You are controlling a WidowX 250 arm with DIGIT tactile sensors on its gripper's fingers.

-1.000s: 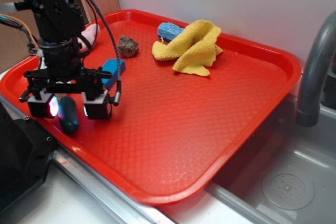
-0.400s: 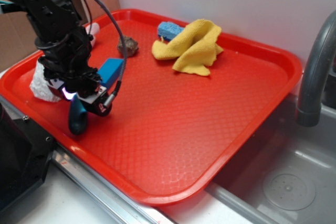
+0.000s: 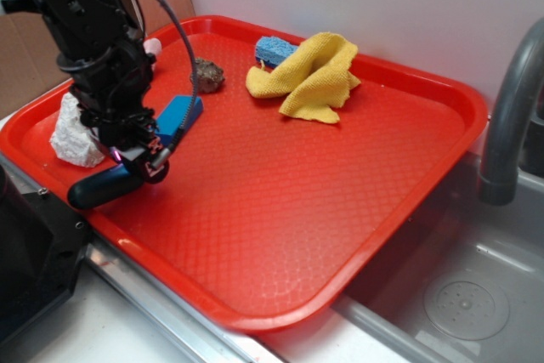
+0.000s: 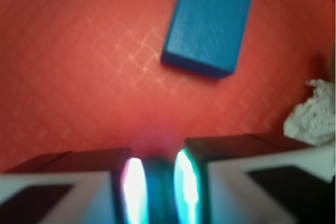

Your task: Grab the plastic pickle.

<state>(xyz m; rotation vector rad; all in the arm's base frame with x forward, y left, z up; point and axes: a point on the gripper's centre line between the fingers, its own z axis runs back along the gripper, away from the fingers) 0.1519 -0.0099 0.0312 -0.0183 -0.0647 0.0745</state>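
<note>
Pickle (image 3: 100, 187) is now seen clamped between the fingers of the gripper (image 3: 136, 166), where earlier it was lying loose on the tray between spread fingers. Since then the arm has been turned and tilted, and the pickle, which hung nearly upright a moment back, is now held almost level. Its long axis is run from the jaws out toward the tray's near left rim, with the free rounded end pointed that way and lifted slightly off the surface. In the wrist view the dark green body (image 4: 156, 190) is pinched between two lit pads (image 4: 134, 190).

The red tray (image 3: 340, 210) is set beside a grey sink (image 3: 459, 295). On it, just beyond the jaws, a blue block (image 3: 180, 115) is laid flat. To the left of the jaws a white crumpled lump (image 3: 73, 133) is seen. Farther back a brown rocky piece (image 3: 206, 75) is placed, then a yellow cloth (image 3: 311, 76), with a light blue sponge (image 3: 272, 48) partly tucked under its far edge.
</note>
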